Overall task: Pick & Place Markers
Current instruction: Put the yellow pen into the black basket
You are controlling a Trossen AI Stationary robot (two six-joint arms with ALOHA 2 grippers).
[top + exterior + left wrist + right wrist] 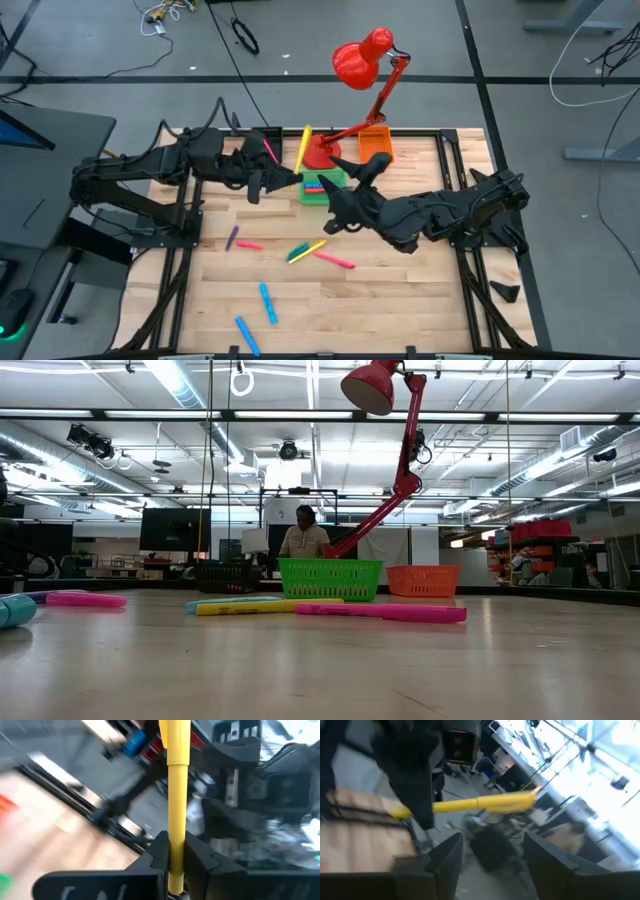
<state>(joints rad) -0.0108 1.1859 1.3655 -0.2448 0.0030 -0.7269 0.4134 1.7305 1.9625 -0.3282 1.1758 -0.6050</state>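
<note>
Clamped in the left gripper [172, 865], a yellow marker [302, 148] hangs above the table's far edge, by the green bin [322, 187]. Right gripper [492, 855] gapes wide, empty. Tilted marker could slip or miss.

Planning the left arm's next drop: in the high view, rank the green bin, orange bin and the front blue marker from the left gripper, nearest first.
From the left gripper, shut on the yellow marker:
1. Green bin, just beside it.
2. Orange bin, farther right, at the back.
3. Blue marker, front edge.
</note>
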